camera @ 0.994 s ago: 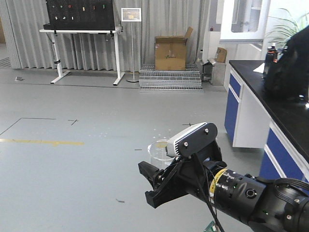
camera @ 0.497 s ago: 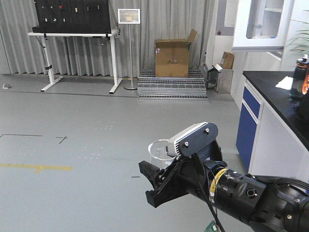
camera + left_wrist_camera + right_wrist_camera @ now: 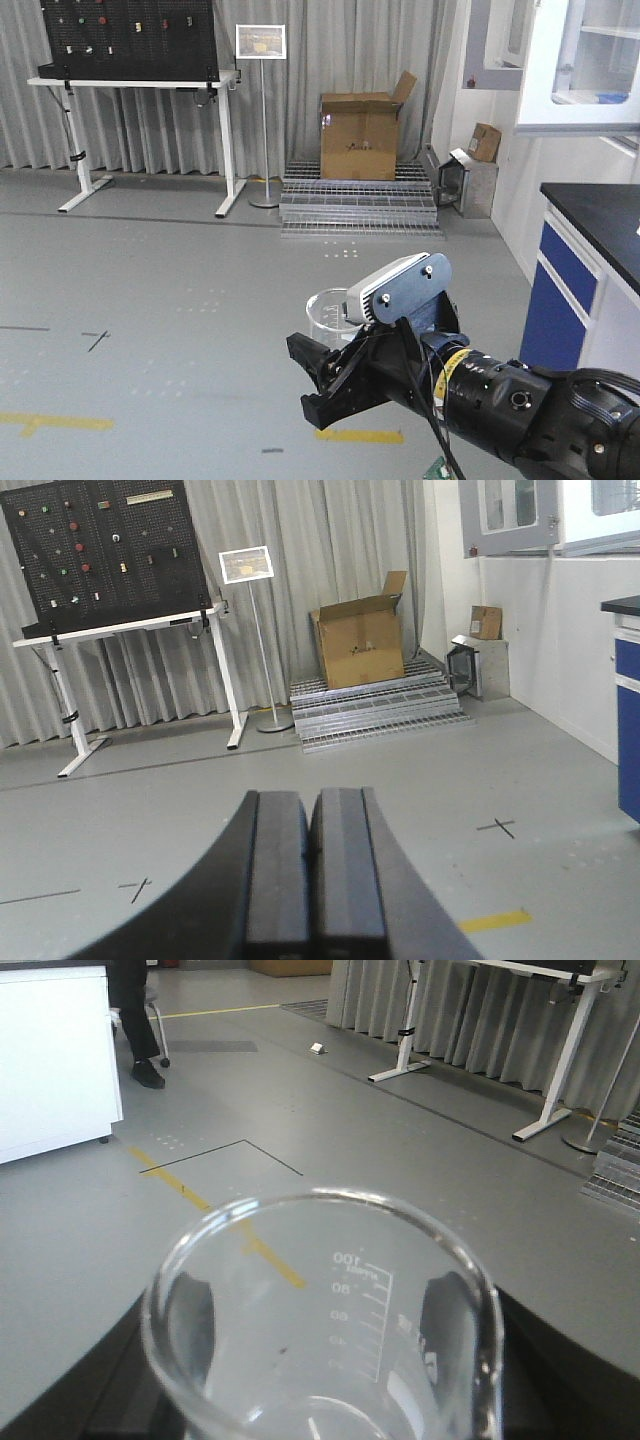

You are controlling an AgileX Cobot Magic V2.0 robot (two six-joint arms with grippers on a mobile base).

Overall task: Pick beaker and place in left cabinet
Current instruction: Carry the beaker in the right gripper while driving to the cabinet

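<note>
front view: right gripper (image 3: 310, 380) low right of frame, the beaker (image 3: 323, 312) upright just past its dark fingers, only the top of the glass showing, contact hidden. right wrist view settles it: beaker (image 3: 365, 1290) rim fills the frame, 100 and 80 marks readable, dark fingers (image 3: 190, 1325) pressed on both sides through the glass, so the jaws are grasping it, off the floor. left wrist view only: left gripper (image 3: 310, 820) pads clenched together, nothing between. wide bare grey floor (image 3: 150, 300) ahead and left. blue-fronted counter (image 3: 570, 290) close on the right. cardboard box (image 3: 360, 135) on the grating steps (image 3: 355, 205) and pegboard table (image 3: 130, 80) apart to their left at the far wall.
</note>
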